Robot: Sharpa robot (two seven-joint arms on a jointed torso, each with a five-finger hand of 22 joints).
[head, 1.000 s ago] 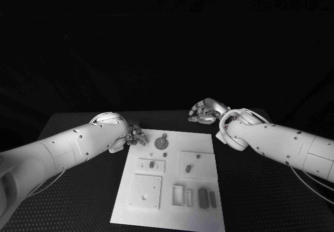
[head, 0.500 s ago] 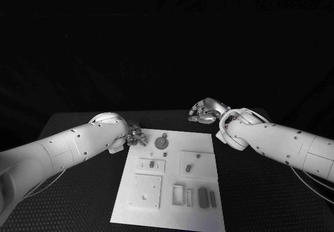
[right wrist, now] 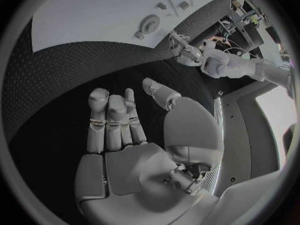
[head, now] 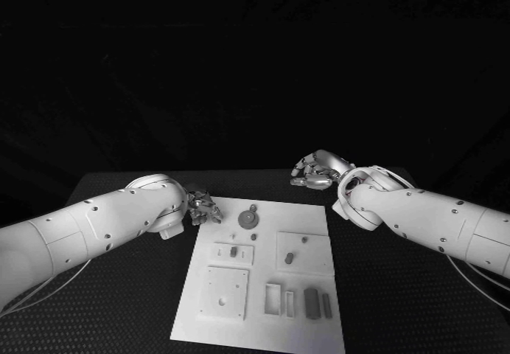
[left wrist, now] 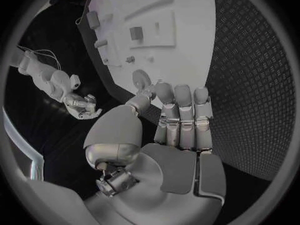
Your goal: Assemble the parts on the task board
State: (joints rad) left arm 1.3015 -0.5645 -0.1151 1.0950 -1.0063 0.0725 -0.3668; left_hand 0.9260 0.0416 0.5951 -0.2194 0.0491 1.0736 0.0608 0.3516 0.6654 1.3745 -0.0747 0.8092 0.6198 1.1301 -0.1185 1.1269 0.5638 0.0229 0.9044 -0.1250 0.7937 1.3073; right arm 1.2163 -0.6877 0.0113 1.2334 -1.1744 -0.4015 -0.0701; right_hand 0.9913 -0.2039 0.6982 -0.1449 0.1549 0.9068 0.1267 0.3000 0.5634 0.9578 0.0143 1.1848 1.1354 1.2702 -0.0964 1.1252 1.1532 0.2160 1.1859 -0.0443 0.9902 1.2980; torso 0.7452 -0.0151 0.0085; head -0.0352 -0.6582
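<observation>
From my seat, the task board [head: 308,221] runs off the head view's bottom edge; my left arm hides part of the left hand [head: 202,207].

I see the white task board [head: 260,276] on my black tabletop [head: 404,295], which has a fine woven diamond texture. The parts [head: 310,302] read grey. Both arms are white; each robot hand [head: 204,209] is silver.

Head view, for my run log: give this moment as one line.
left hand: mostly closed, at task board far-left corner | right hand: open, beyond board | round part: untouched
</observation>
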